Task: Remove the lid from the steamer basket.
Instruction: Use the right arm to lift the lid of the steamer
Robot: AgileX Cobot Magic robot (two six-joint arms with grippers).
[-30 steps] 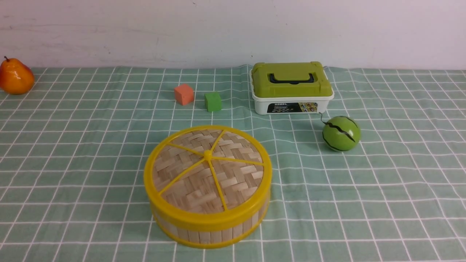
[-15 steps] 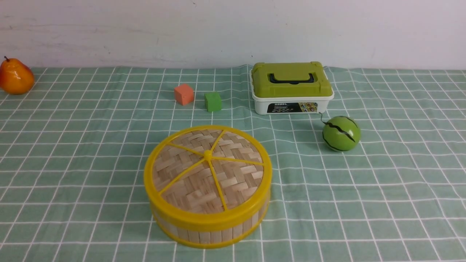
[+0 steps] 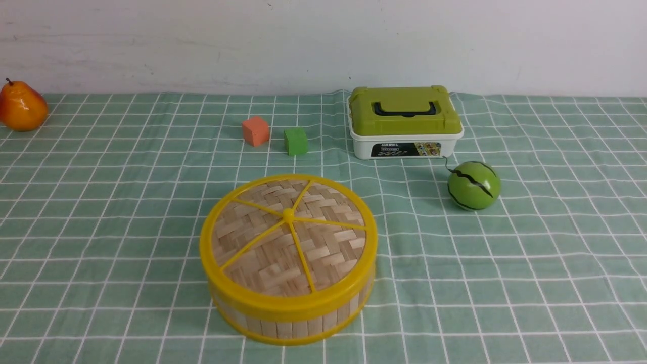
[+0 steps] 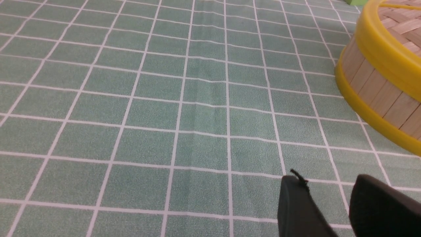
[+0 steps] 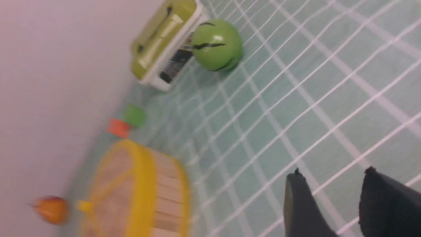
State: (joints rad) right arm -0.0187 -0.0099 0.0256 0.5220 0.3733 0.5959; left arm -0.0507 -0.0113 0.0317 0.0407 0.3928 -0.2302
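Note:
The steamer basket (image 3: 288,318) stands near the table's front centre, a round tub with a bamboo-slat wall and yellow rims. The lid (image 3: 289,237) sits closed on it, woven bamboo with yellow spokes and a small central knob. Neither arm shows in the front view. In the left wrist view my left gripper (image 4: 329,184) is open and empty over bare cloth, with the basket (image 4: 375,89) off to one side. In the blurred right wrist view my right gripper (image 5: 332,177) is open and empty above the cloth, far from the basket (image 5: 167,187) and lid (image 5: 111,194).
A white box with a green lid (image 3: 405,121) stands at the back, a green melon ball (image 3: 473,185) beside it. An orange cube (image 3: 255,131) and a green cube (image 3: 295,141) lie behind the basket. An orange pear (image 3: 21,107) sits far left. A checked green cloth covers the table.

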